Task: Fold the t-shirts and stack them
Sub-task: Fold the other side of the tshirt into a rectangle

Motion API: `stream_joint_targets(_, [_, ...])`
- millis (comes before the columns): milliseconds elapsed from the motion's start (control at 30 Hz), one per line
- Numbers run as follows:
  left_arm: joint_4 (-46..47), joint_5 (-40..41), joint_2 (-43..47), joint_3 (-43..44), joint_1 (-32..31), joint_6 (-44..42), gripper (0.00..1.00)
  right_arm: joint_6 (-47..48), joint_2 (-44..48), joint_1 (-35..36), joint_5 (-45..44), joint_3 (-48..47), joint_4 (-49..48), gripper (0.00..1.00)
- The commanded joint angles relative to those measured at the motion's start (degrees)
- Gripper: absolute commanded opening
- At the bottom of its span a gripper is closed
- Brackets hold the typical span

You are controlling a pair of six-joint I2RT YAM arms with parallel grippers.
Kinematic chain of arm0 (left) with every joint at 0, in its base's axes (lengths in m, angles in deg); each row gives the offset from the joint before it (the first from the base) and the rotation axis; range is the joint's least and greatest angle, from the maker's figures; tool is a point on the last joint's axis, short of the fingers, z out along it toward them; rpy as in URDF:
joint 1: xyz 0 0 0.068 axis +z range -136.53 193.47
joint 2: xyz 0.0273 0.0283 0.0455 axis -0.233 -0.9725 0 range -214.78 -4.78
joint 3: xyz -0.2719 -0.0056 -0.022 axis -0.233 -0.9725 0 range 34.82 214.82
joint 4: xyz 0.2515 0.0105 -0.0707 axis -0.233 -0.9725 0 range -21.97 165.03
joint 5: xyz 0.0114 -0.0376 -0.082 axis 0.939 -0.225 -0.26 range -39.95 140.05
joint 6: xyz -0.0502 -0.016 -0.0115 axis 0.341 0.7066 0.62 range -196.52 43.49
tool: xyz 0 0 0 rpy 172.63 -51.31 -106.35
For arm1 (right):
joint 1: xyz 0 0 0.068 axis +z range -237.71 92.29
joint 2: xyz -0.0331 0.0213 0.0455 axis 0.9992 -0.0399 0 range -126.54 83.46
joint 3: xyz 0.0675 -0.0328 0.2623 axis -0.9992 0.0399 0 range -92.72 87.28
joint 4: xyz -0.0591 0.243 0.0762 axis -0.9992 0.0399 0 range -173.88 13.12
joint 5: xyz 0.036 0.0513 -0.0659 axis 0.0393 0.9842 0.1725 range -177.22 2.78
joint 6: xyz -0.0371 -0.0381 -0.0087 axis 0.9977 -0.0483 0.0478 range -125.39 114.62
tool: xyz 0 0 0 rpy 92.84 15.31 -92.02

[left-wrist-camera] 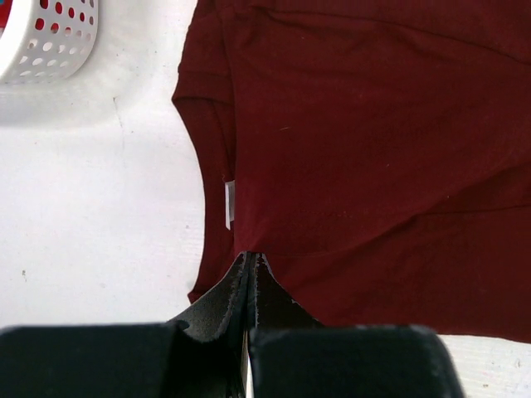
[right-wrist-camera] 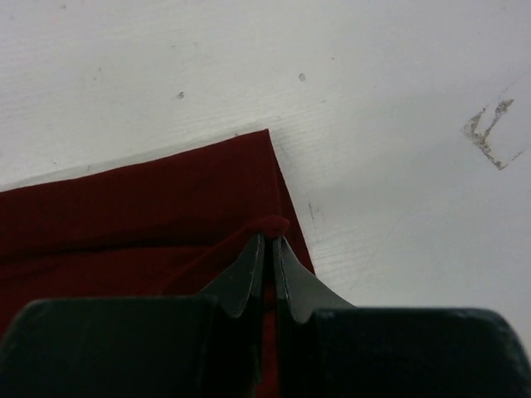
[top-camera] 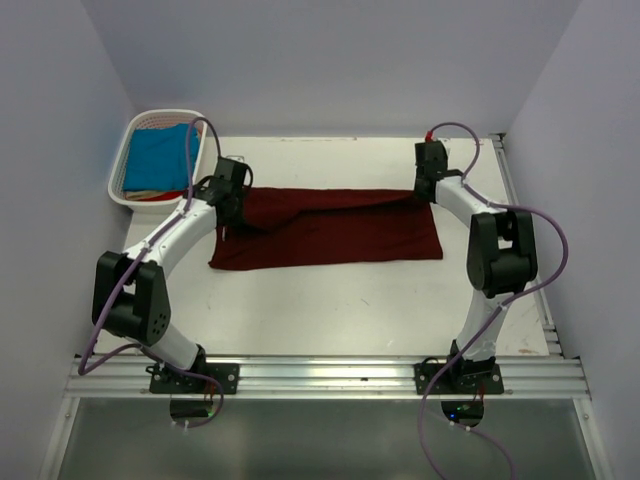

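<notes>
Okay, both arms are holding up parts of the maroon t-shirt (top-camera: 330,228), which lies across the middle of the white table (top-camera: 330,320), long side running left to right. Left gripper (top-camera: 232,203) is at the shirt's far-left end, jaws squeezed together w/ a pinch of maroon cloth caught at the tips. In the left wrist view the dark fingers (left-wrist-camera: 236,286) meet in a point right on the fabric, and a small white label (left-wrist-camera: 229,205) sits just beside a curved hem. Over on the other side, right gripper (top-camera: 425,188) is at the far-right corner, jaws nearly touching and nipping a little raised fold of the cloth. The right wrist view shows the corner of the shirt just past the tips, bare table beyond. Approx. between the 2 grippers the far edge looks slightly rumpled. Far-left corner: white basket (top-camera: 122,170) w/ the turquoise t-shirt (top-camera: 160,158) lying inside, well apart from the maroon one.
</notes>
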Motion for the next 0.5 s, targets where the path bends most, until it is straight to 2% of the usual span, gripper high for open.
stream_joint_targets(0, [0.76, -0.39, 2.89, 0.61, 0.41, 0.58, 0.0, -0.06, -1.99, 0.1, -6.33, -3.37, 1.17, 0.0])
stream_joint_targets(133, [0.05, 0.22, 2.8, 1.05, 0.41, 0.4, 0.0, -0.85, -3.76, 0.1, -7.58, -5.49, 3.63, 0.0])
stream_joint_targets(467, [-0.83, 0.14, 2.81, 1.49, 0.41, 0.31, 0.0, -2.26, -2.79, 0.1, -6.61, -0.48, 4.16, 0.0])
